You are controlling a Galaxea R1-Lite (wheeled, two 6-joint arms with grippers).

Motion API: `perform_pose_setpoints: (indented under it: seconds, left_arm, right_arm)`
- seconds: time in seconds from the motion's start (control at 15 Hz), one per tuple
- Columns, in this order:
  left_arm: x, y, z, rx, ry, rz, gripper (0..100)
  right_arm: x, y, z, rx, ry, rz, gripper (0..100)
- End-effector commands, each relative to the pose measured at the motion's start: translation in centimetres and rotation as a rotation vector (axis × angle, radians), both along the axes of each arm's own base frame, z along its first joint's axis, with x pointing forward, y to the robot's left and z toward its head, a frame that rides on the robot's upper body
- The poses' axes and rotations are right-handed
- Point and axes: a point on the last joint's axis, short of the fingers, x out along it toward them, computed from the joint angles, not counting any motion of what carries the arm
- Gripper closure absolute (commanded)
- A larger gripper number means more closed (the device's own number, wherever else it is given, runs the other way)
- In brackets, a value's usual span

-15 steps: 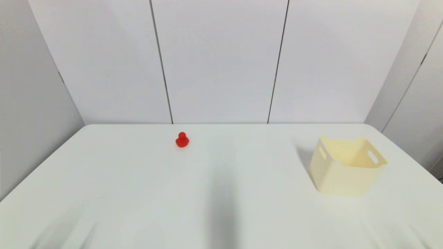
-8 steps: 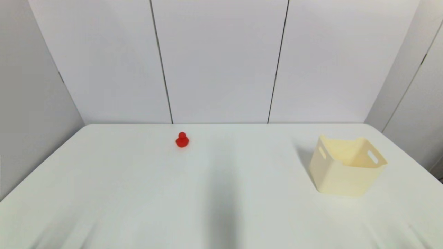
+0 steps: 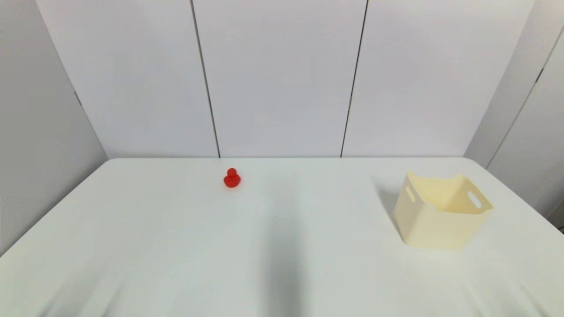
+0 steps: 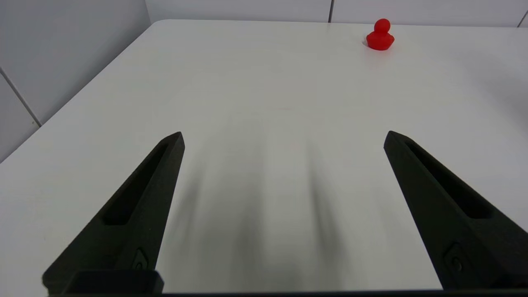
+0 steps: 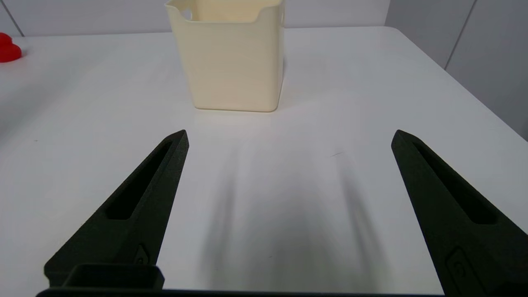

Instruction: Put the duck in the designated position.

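Nothing is gripped yet, so the reach for the duck (image 3: 231, 178) appears still to come; the left gripper (image 4: 284, 138) hangs low over the table (image 3: 176, 246) with its fingers spread wide and empty, well short of the duck; next it must advance and straddle it. The duck is small, bright red, round-headed, upright, standing well left of the cream bin (image 3: 440, 220); the right gripper (image 5: 289, 136), near that bin, is likewise wide and empty.
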Motion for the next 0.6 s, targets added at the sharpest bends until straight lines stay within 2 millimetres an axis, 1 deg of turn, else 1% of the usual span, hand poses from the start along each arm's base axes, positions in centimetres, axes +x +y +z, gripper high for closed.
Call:
perform_pose_setpoints:
  seconds: [0.07,0.6]
  left_arm:
    - [0.01,0.00,0.00,0.000,0.002,0.001,0]
    - [0.01,0.00,0.00,0.000,0.002,0.001,0]
  right_arm:
    - [0.01,0.00,0.01,-0.002,0.001,0.001,0]
    - [0.01,0.00,0.01,0.000,0.001,0.000,0]
